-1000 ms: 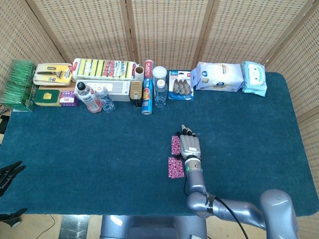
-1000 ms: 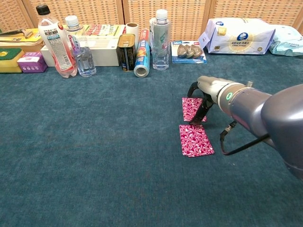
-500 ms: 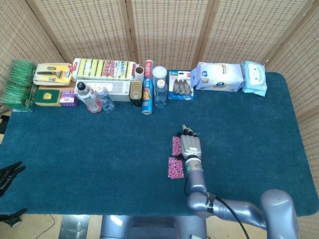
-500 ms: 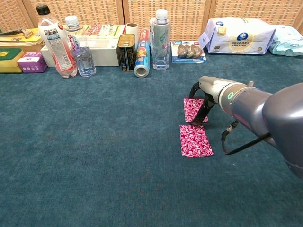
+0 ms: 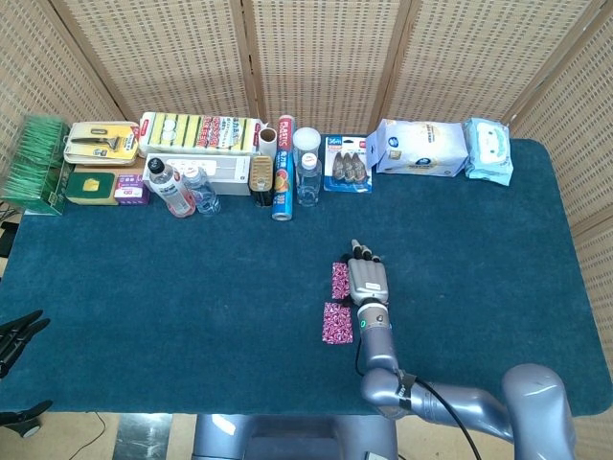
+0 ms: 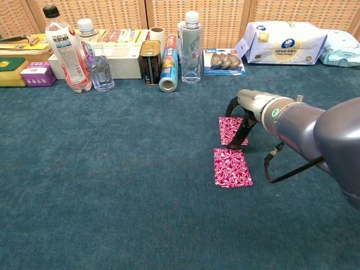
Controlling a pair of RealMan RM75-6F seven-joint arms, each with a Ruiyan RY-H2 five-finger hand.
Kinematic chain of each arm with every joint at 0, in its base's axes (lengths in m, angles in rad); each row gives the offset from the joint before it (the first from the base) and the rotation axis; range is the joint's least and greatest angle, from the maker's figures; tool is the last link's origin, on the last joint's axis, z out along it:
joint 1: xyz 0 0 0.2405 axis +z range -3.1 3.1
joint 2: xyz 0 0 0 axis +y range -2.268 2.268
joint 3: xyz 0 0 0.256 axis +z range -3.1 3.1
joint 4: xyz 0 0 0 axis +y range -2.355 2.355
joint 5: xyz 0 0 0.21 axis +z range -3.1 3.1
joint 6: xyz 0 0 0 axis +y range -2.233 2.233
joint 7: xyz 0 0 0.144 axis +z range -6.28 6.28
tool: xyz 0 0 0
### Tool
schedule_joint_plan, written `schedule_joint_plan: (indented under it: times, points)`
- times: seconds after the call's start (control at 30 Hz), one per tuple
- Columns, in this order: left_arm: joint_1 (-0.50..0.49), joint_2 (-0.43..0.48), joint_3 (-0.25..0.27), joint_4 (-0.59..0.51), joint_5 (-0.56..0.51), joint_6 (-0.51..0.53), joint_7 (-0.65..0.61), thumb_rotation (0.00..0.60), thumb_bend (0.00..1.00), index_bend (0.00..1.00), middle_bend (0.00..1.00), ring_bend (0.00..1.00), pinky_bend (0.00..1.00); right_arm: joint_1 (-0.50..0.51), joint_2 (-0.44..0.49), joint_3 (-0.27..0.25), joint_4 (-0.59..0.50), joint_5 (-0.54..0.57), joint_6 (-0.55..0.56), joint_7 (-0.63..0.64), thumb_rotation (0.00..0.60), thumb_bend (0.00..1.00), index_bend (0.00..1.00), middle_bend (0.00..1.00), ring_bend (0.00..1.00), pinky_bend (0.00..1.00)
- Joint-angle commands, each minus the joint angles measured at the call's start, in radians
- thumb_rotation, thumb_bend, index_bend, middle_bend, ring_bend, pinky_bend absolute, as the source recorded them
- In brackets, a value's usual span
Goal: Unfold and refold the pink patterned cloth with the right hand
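Observation:
The pink patterned cloth shows as two flat patches with a narrow strip of table between them: a far patch (image 6: 228, 128) (image 5: 339, 279) and a near patch (image 6: 232, 167) (image 5: 336, 323). My right hand (image 6: 251, 107) (image 5: 367, 279) hovers palm down over the far patch's right side. Its dark fingers (image 6: 241, 134) arch down and touch that patch at its far and near edges, spread apart, with nothing gripped between them. Dark fingers of my left hand (image 5: 19, 333) poke in at the left edge of the head view, over the table's near left corner, spread and holding nothing.
A row of goods lines the table's back edge: bottles (image 6: 67, 48), a can (image 6: 149, 62), a foil roll (image 6: 169, 70), a clear bottle (image 6: 191, 48), a blister pack (image 6: 224, 61) and wipes packs (image 6: 284, 42). The teal table (image 5: 192, 307) stretches left and right of the cloth.
My right hand has crept slightly to the right, and the far pink patch has slid a little that way under its fingertips. The near patch has shifted very slightly.

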Motion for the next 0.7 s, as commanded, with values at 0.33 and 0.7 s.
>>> schedule_joint_plan:
  times: [0.33,0.7]
  points:
    - [0.003,0.000,0.002,0.005,0.007,0.009,-0.006,0.600,0.07,0.00,0.00,0.00,0.05,-0.009,0.021,-0.006,-0.054,-0.016,0.037,-0.008,0.600,0.24,0.26,0.00,0.00,0.14]
    - [0.001,0.001,0.005,0.010,0.020,0.015,-0.014,0.600,0.07,0.00,0.00,0.00,0.05,-0.026,0.067,-0.020,-0.180,-0.042,0.094,-0.022,0.600,0.24,0.26,0.00,0.00,0.14]
